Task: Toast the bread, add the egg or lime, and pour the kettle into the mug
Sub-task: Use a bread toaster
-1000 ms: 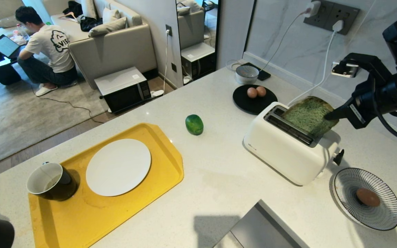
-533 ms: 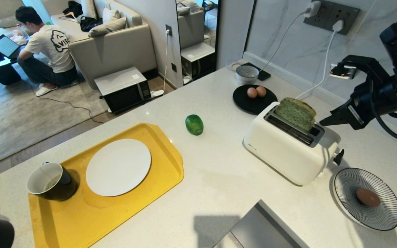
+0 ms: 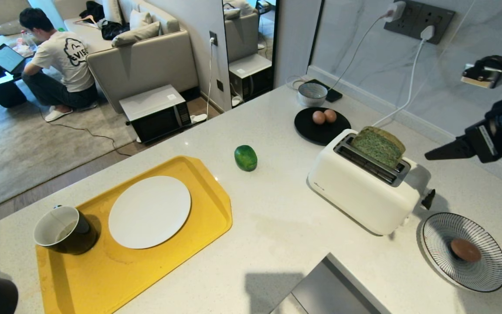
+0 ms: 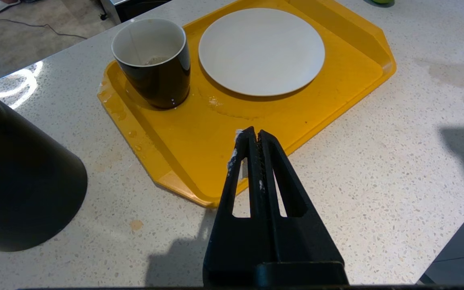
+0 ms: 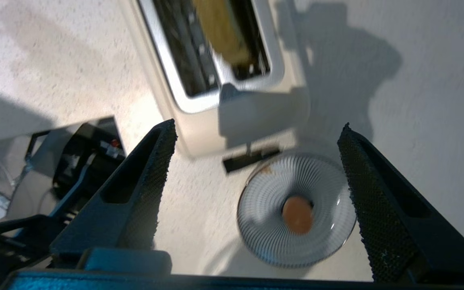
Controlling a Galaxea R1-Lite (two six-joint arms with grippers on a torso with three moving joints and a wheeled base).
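Head view: right gripper (image 3: 429, 155) spread, empty, raised beside bread (image 3: 379, 146) in toaster (image 3: 360, 187).

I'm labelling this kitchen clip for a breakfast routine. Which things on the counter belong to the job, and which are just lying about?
Job things:
bread in the toaster
lime
egg on the striped plate
mug
kettle
white plate on the yellow tray

Lying about:
grey bowl
black plate with two eggs

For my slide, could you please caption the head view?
Bread sits in the toaster; open right gripper beside it.
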